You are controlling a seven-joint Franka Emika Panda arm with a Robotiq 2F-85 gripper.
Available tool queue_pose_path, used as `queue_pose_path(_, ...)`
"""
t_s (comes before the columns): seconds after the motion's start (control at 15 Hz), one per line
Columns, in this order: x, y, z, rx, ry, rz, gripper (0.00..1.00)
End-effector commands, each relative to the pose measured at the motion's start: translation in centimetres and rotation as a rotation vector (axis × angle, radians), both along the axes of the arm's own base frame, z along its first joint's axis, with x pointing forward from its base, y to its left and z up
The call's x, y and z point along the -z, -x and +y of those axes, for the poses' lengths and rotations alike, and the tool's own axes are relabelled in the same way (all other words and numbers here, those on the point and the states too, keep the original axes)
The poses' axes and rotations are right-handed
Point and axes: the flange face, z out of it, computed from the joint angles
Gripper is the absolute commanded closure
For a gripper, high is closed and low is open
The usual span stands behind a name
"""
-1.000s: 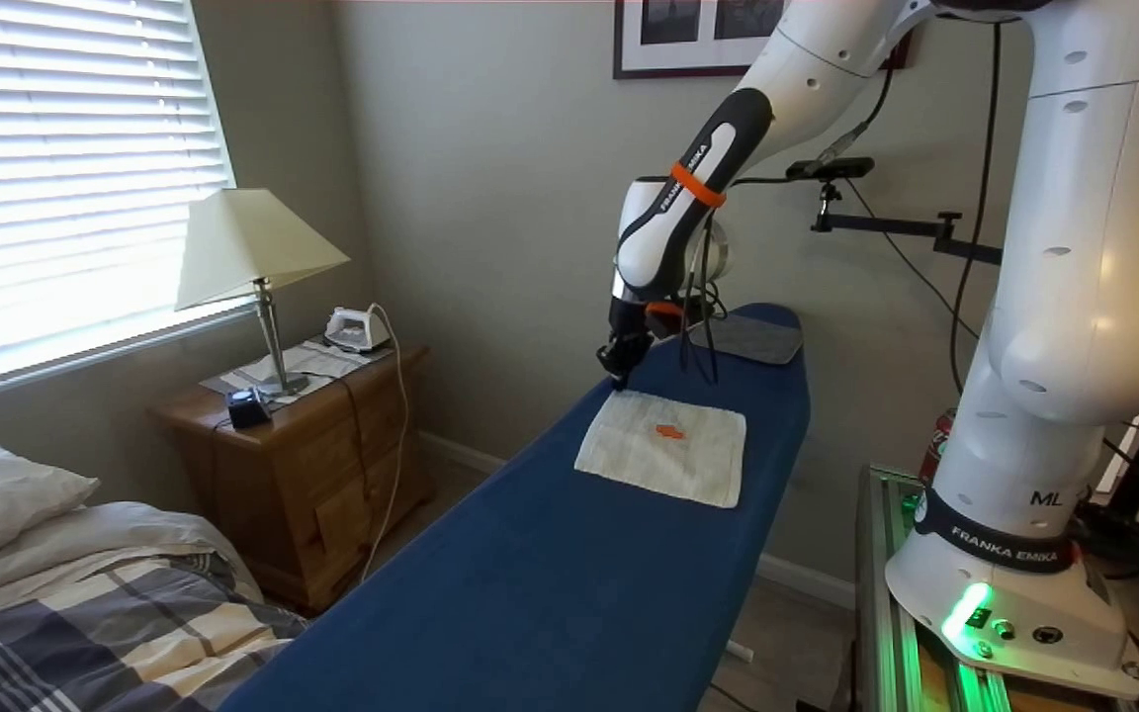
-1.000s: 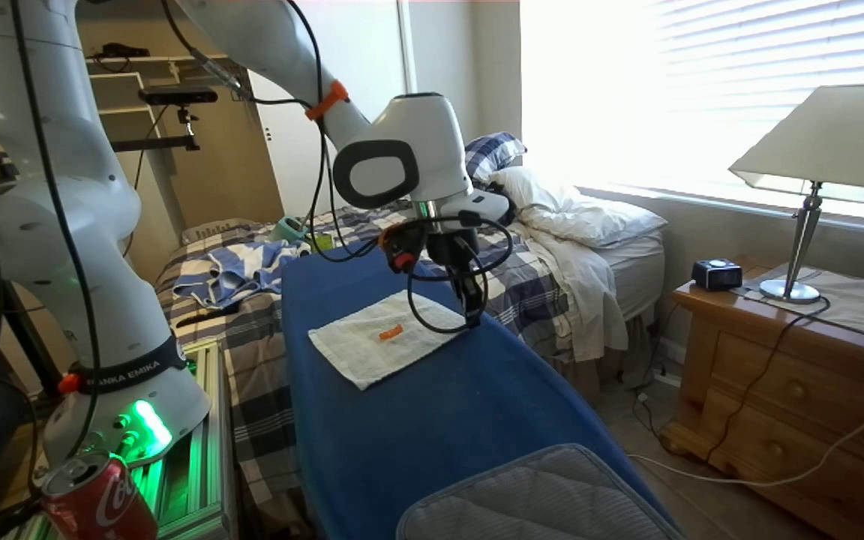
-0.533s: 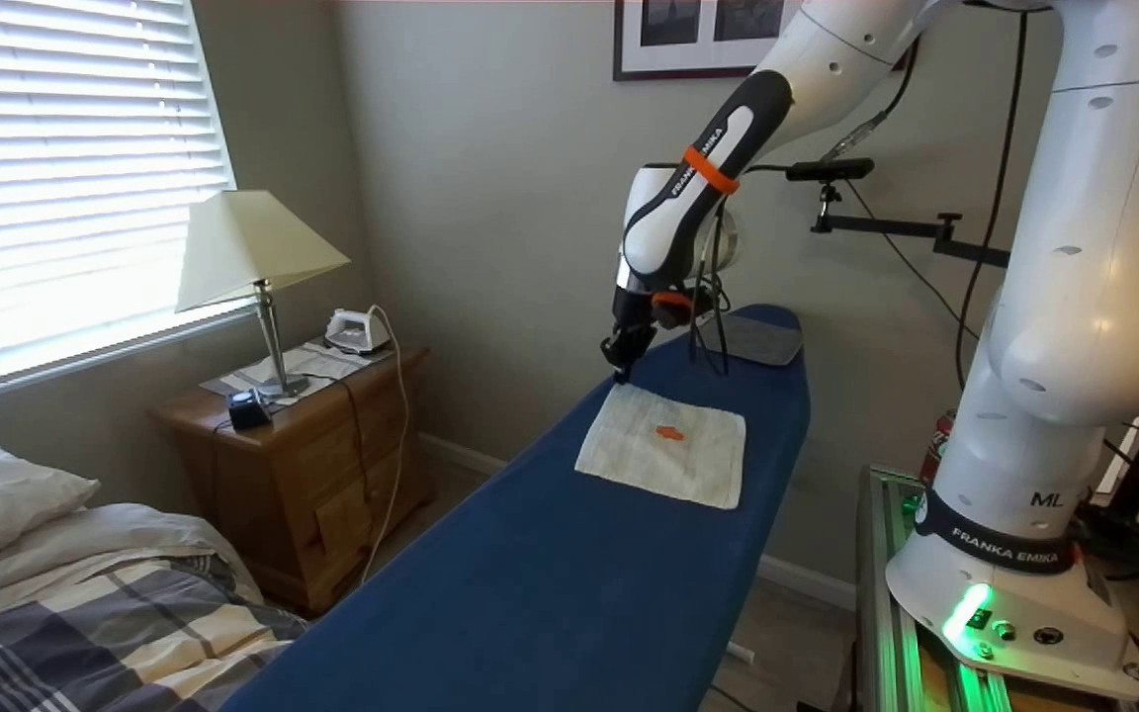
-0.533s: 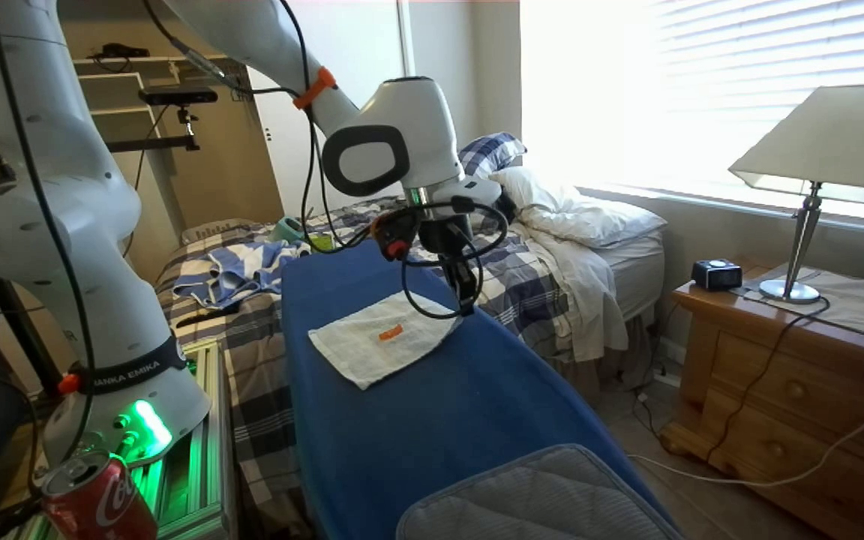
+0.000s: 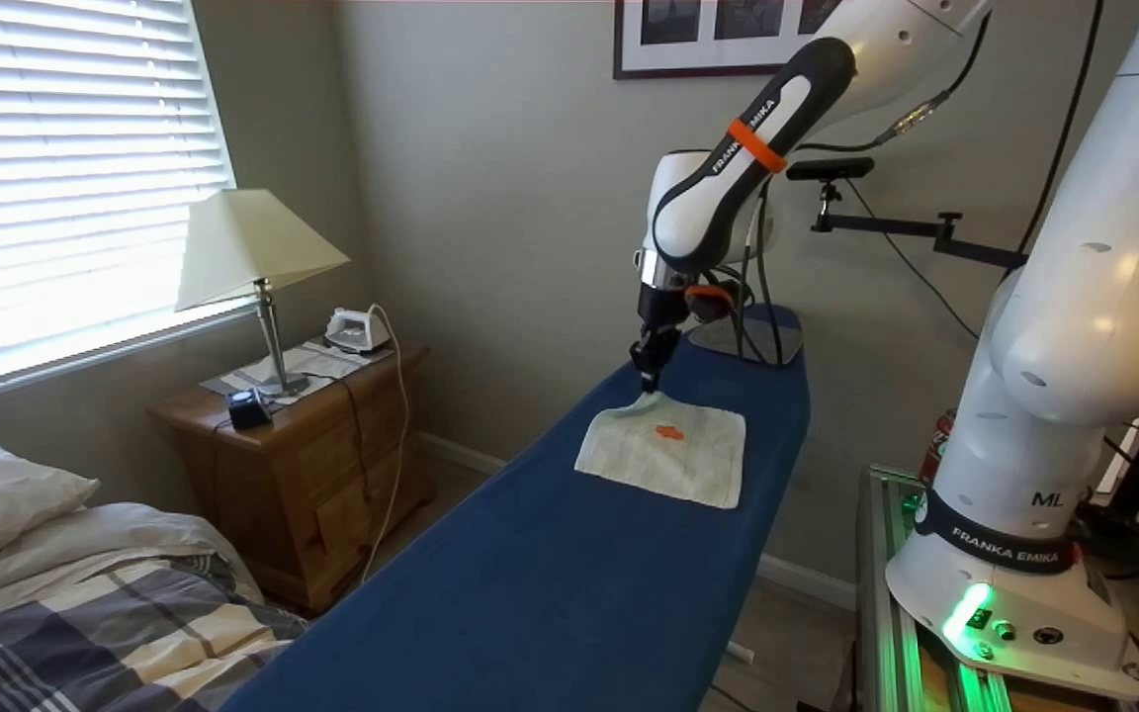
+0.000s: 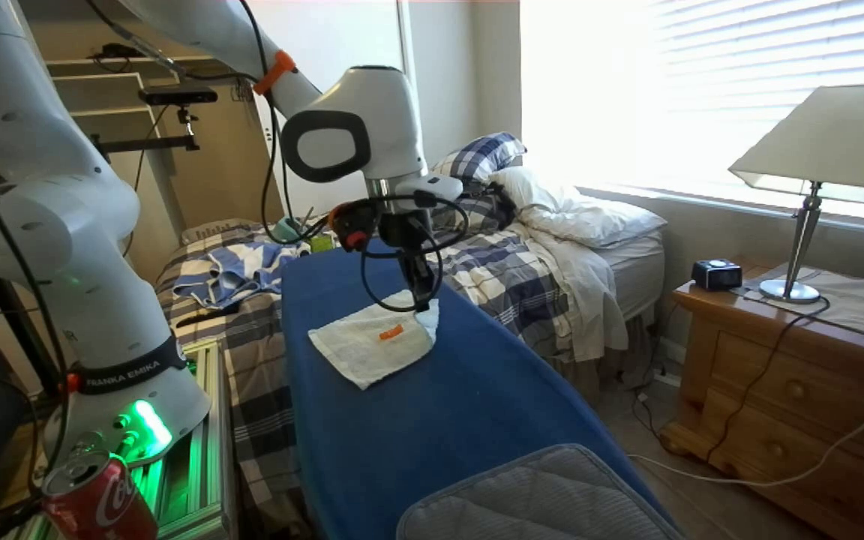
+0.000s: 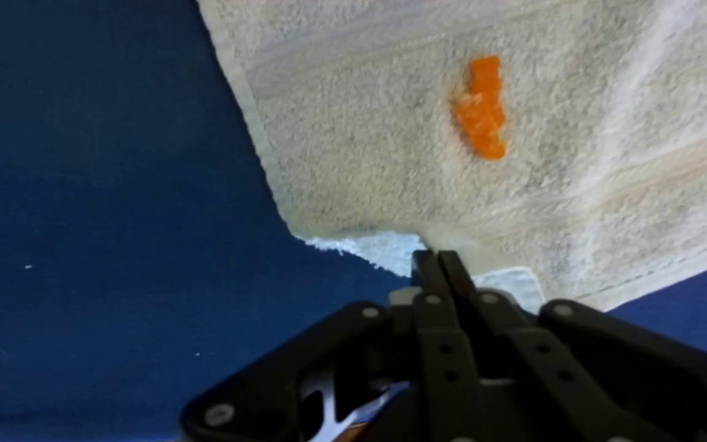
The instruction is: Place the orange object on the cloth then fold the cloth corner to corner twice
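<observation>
Black two-finger gripper (image 7: 438,253): fingertips together, clamped on a pinch of fabric; can't tell how much is between them.
Pinched corner: belongs to the thin cream-white terry cloth (image 5: 663,462), side away from the white robot base (image 5: 1034,598). Peaks up to the fingertips, paler underside showing in wrist view. I'm holding here, I'd say, because corner-to-corner needs this bit to travel.
Small irregular bright-orange piece (image 7: 482,110): lying on the cloth near its middle. Placing part looks done; likely set there so the fold goes over it.
Rest of cloth: spread mostly flat, other three corners down, no fold made yet. My read: start of fold one of two.
Next for me: carry the corner across to the diagonal opposite, then release. Risk: dragging the whole cloth along, nothing seems to pin it, or knocking the orange piece off-centre.
Dark blue fabric-covered ironing board (image 5: 530,583): carries all this; long flat top, probably why it's used for folding.
Grey quilted pad (image 6: 541,496): on one end of the board, well apart from the cloth, presumably put there to be out of the way.
White iron (image 5: 356,329): off on the brown wooden nightstand (image 5: 263,485), not needed for this, I think.
</observation>
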Motion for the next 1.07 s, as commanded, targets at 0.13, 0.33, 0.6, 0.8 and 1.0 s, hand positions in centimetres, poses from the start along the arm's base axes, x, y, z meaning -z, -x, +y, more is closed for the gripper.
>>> queue_pose_path(0.13,-1.3,3.7,2.6,-0.062,-0.047,0.027,0.97)
queue_pose_path(0.33,-1.5,3.5,3.5,-0.088,-0.058,0.057,0.97)
queue_pose_path(0.6,-1.8,3.8,4.8,-0.122,-0.074,0.101,0.97)
queue_pose_path(0.8,-1.9,4.3,5.7,-0.147,-0.091,0.147,0.97)
queue_pose_path(1.0,-2.0,4.6,6.5,-0.169,-0.104,0.182,0.97)
